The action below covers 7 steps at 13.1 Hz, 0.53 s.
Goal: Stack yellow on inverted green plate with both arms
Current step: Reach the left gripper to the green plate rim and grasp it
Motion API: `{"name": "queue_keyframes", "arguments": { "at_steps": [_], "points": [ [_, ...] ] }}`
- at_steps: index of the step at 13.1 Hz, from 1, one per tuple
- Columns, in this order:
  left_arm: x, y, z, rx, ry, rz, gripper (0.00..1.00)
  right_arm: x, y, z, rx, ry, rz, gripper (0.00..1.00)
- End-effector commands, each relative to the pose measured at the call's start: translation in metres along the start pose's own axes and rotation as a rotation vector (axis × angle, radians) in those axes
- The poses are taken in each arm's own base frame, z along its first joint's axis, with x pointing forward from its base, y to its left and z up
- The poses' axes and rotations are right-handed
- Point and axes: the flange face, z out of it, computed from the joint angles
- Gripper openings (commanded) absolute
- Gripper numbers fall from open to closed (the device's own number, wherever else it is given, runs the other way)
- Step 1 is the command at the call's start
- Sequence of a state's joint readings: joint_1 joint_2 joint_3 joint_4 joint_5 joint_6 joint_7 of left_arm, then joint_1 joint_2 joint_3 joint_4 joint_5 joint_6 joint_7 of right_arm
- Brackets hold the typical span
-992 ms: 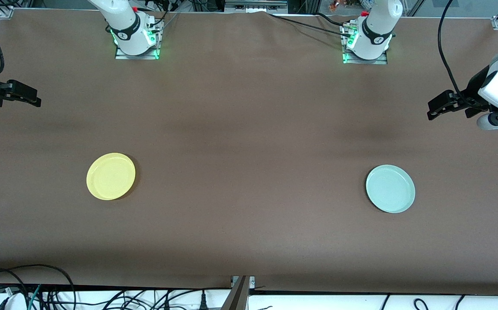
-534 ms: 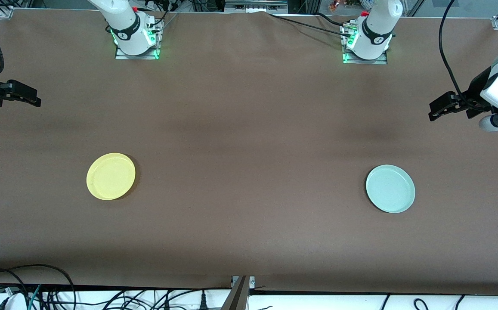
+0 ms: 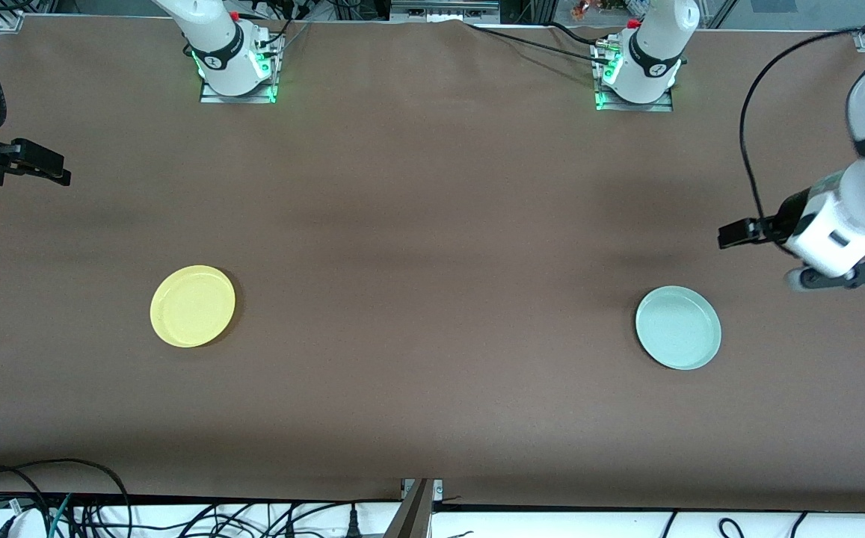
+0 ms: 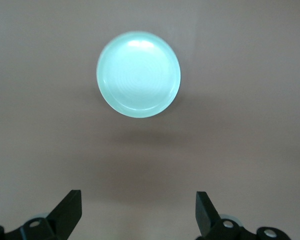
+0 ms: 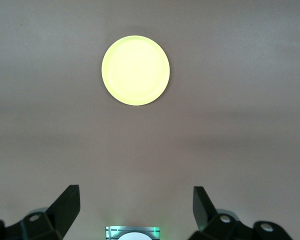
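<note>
Left hand (image 3: 731, 234) now nearer green plate (image 3: 678, 327)

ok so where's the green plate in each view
Front view: green plate lies rim up on the brown table, toward the left arm's end.
Left wrist view: plate ahead of the open left hand.
Right wrist view: not in it.
Shared landmark: the brown table.

No words, numbers or brand names could be read anywhere in the views. The dark bands around the two arm bases (image 3: 217, 58) and (image 3: 653, 67) each carried a small white mark, too small to make out. The yellow plate (image 3: 192, 305) and the green plate (image 3: 677, 327) bore no lettering.
</note>
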State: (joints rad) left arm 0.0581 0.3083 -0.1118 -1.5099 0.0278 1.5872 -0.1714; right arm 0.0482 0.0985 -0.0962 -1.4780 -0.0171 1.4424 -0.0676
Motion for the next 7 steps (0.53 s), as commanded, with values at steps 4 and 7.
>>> {"name": "queue_keyframes", "arguments": {
  "at_steps": [4, 7],
  "points": [
    [0.035, 0.005, 0.02, 0.08, -0.014, 0.027, 1.0, -0.001, 0.004, -0.002, -0.002, 0.005, -0.005, 1.0],
    [0.055, -0.029, 0.049, 0.047, -0.028, 0.057, 1.0, -0.002, 0.004, -0.002, -0.003, 0.006, -0.004, 1.0]
  ]
}}
